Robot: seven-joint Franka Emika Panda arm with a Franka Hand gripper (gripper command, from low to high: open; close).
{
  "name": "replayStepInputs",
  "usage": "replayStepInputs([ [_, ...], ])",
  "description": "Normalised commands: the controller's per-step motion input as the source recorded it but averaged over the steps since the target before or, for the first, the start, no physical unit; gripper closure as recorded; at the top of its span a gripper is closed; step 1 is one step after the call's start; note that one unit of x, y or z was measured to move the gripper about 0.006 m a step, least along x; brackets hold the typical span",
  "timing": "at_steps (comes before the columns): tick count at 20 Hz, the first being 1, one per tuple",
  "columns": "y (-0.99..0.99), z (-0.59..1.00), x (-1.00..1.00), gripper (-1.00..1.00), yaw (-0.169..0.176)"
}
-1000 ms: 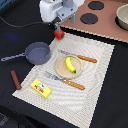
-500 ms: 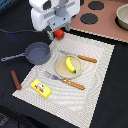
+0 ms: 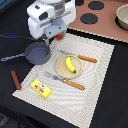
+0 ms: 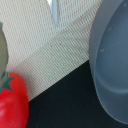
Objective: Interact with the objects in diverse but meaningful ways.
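My gripper (image 3: 50, 35) hangs low over the far left corner of the striped mat, between the red tomato (image 3: 59, 36) and the grey long-handled pan (image 3: 38, 53). The jaws stand wide open. In the wrist view the tomato (image 4: 12, 102) lies on the dark table at the mat's edge, apart from the pan's rim (image 4: 111, 60). A yellow banana (image 3: 70, 65) lies on a small plate (image 3: 61, 70). A yellow block (image 3: 42, 88) and a brown sausage (image 3: 16, 80) lie nearer the front. The grey two-handled pot (image 3: 122, 16) stands far right.
A toy knife (image 3: 82, 58) and fork (image 3: 65, 81) flank the plate on the striped mat (image 3: 95, 85). A brown stove board (image 3: 97, 20) with black burners lies behind the mat. The pan's handle (image 3: 11, 58) points to the exterior view's left.
The arm has moved toward the exterior view's left and downward, toward the pan. The tomato and the other objects have stayed where they were.
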Motion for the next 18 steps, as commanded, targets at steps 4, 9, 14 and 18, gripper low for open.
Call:
replayStepInputs([
  [4,-0.11,0.1,-0.53,-1.0,-0.01],
  [9,-0.15,0.18,-0.56,-1.0,0.037],
  [14,-0.46,0.27,-0.24,-1.0,0.068],
  [18,-0.38,0.12,-0.22,-1.0,0.191],
])
